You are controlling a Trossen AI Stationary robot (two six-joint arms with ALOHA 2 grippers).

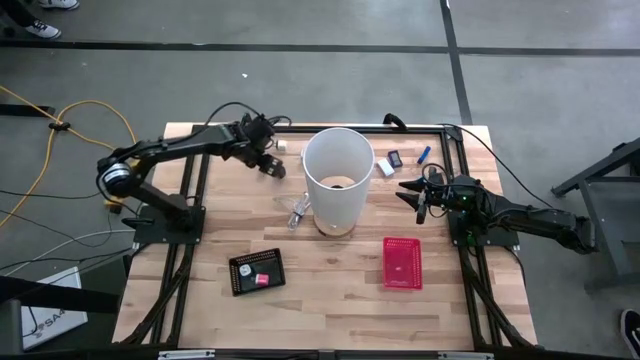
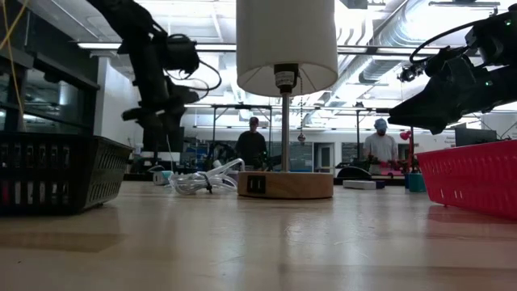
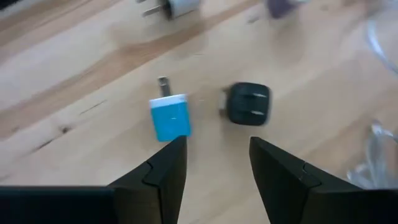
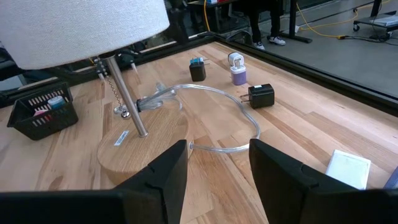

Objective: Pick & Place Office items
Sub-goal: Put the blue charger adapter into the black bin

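From above, a white-shaded lamp [image 1: 337,180] stands mid-table on a round wooden base, a clear cable [image 1: 299,210] coiled beside it. The left gripper [image 1: 268,165] hovers at the far left of the lamp; the right gripper [image 1: 418,197] hangs on the lamp's other side. A white block [image 1: 385,167], a black piece [image 1: 395,158] and a blue stick [image 1: 424,153] lie near the far edge. A black tray [image 1: 257,271] and a red basket [image 1: 402,263] sit at the near side.

At table height, the lamp's pole and base [image 2: 284,184] fill the centre, the red basket [image 2: 477,178] on one side and the black tray [image 2: 56,171] on the other. Two people stand far behind.

The left wrist shows its fingers [image 3: 165,169] apart and empty above a blue plug [image 3: 170,116] and a black plug [image 3: 247,104], lying near each other on bare wood.

The right wrist shows its fingers [image 4: 166,174] apart, empty, facing the lamp base and cable [image 4: 217,118], with a black adapter [image 4: 260,96], a purple-and-white piece [image 4: 237,70] and the white block [image 4: 348,168] beyond.
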